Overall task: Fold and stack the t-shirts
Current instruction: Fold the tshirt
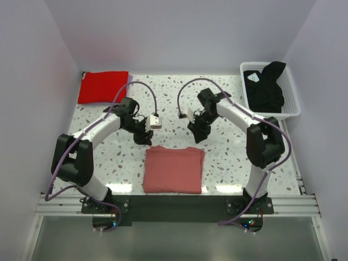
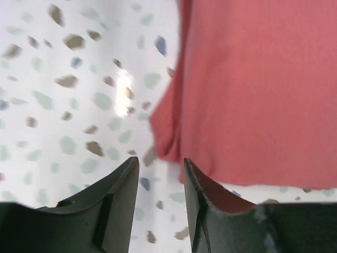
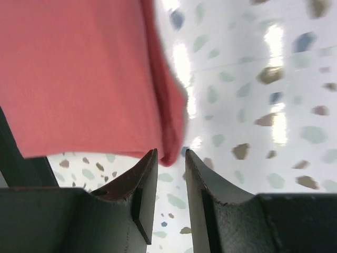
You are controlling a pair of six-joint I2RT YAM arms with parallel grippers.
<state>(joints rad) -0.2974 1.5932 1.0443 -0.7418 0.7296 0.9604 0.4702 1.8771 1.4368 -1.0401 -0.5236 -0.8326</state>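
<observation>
Red t-shirt (image 1: 103, 87) sits folded at the far-left corner of the surface (image 1: 228, 163), and the left end effector (image 1: 144, 137) hovers at the folded salmon-pink t-shirt (image 1: 174, 169)'s far-left corner, jaws slightly apart and empty. Right end effector (image 1: 197, 135) is the same deal at the far-right corner, and the black t-shirt (image 1: 265, 87) is crumpled in the basket (image 1: 292, 92). My worry: pinch only the top layer there and the fold probably spills open mid-carry, or uneven lifts skew it.

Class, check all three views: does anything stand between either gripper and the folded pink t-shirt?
Nothing visible. The left gripper and right gripper hover just beyond the pink t-shirt's far corners, with only bare table between.
</observation>
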